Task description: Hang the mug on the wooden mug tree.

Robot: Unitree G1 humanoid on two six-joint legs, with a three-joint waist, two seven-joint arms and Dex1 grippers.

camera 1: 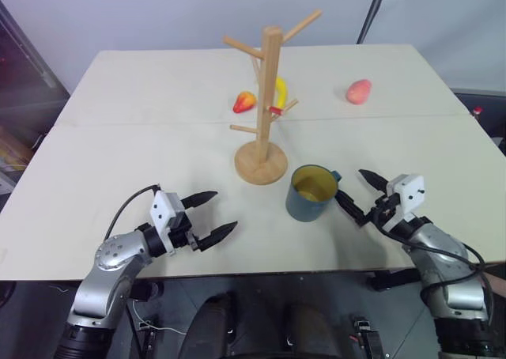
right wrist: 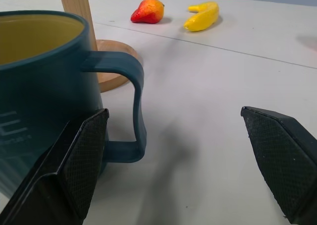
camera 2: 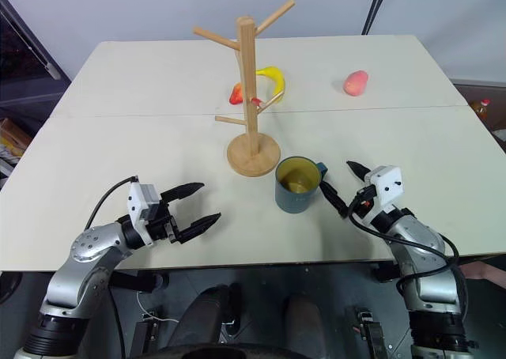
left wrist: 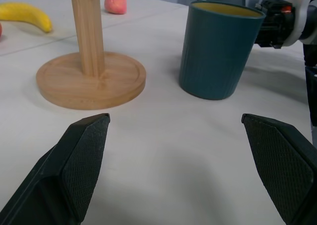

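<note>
Two grippers low over a pale table (camera 1: 118, 145), both spread wide, neither holding anything. Left gripper (camera 1: 208, 216) sits near the front edge on the robot's left, black fingers pointing toward the middle, well apart from the wooden mug tree (camera 1: 265, 98) and the mug (camera 1: 310, 193). In the left wrist view its two fingertips frame bare tabletop, with the tree's disc base and the mug further out.

Mug tree stands upright at table centre, round base flat on the surface, thin pegs angled off the post. Behind it, further back: a red fruit (camera 1: 244, 102) to the left of the post and a yellow banana (camera 2: 271, 77) partly hidden by the post in the left eye view.

Mug stands upright just beside the tree's base, on its right and nearer the robot, not touching it; teal outside, yellow inside, handle facing the right gripper (camera 1: 360, 194). Not hung on any peg.

Right gripper is released, close beside the mug on the handle side. Right wrist view shows one finger (right wrist: 74, 170) in front of the mug body next to the handle loop, contact unclear; the other finger is well off to the side over bare table.

A pink-orange fruit (camera 1: 358, 92) lies far back on the right.
</note>
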